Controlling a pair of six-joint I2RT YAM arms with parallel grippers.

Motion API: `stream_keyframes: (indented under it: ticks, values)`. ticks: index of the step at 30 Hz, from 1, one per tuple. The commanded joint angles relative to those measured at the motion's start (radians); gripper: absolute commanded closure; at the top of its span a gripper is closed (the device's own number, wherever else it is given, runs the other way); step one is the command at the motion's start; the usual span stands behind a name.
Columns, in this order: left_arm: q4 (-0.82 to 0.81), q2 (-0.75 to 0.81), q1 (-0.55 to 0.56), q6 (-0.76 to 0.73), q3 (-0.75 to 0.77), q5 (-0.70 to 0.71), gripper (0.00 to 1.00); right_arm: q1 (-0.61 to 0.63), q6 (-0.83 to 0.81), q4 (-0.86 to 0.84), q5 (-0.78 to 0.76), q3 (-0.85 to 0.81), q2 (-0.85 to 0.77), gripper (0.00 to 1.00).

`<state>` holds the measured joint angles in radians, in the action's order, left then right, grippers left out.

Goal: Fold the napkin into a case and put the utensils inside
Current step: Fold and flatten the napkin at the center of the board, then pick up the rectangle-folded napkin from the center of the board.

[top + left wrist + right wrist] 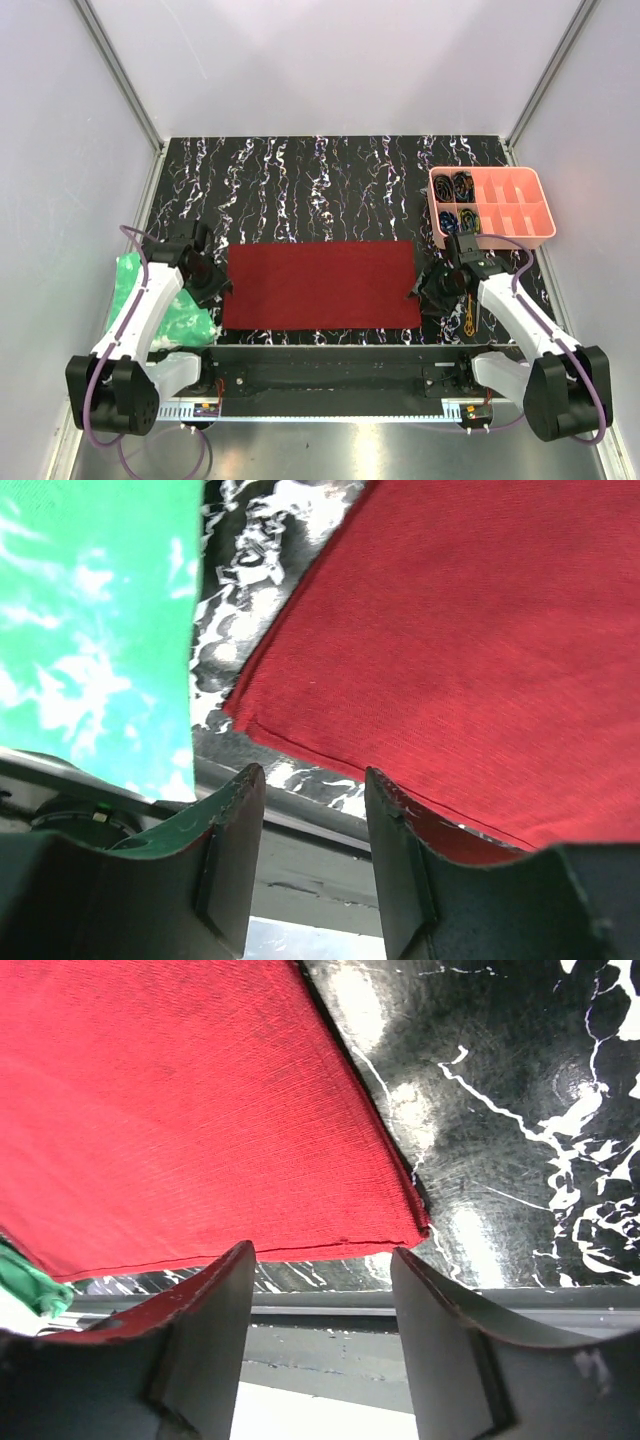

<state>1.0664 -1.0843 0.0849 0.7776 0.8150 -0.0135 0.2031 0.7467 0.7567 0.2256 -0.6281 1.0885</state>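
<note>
The dark red soft cloth napkin (320, 285) lies flat in the middle of the black white-veined table (330, 180) as a wide rectangle. Its right edge shows stacked layers in the right wrist view, so I judge that one fold is made and the narrow case is not yet formed. The left gripper (208, 282) hovers just beside the cloth's left edge near the near-left corner, jaws apart with nothing between them. The right gripper (436, 286) sits likewise at the near-right corner, jaws wide and empty, the hem just ahead of its fingertips (215, 1330). The thin gold-coloured metal utensils (468, 318) lie on the table beside the right arm, partly hidden by it and outside the cloth. A bright green crinkled sheet (150, 300) lies under the left arm and a pink plastic compartment tray (540, 232) stands at the far right; neither belongs to this step. The step in hand appears to be the second fold. Next, both grippers would need to drop onto the near corners, pinch all the layers together, and carry the near edge evenly toward the far edge so that the strip comes out straight.
</note>
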Motion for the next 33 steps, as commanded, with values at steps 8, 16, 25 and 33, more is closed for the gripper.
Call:
stream_keyframes:
  ticks: [8, 16, 25, 33]
  values:
    - [-0.322, -0.095, -0.007, -0.061, -0.074, -0.273, 0.80, 0.012, -0.049, -0.098, 0.096, -0.056, 0.097, 0.34]
    - [-0.555, -0.244, -0.007, -0.054, -0.025, -0.286, 0.87, 0.022, -0.165, -0.234, -0.043, -0.246, 0.316, 0.47]
    - [-0.562, -0.476, -0.033, -0.046, 0.141, -0.260, 1.00, 0.022, -0.247, -0.247, -0.149, -0.493, 0.616, 0.69]
    - [-0.534, -0.612, -0.111, -0.080, 0.184, -0.189, 1.00, 0.018, -0.291, -0.240, -0.270, -0.604, 0.787, 0.73]
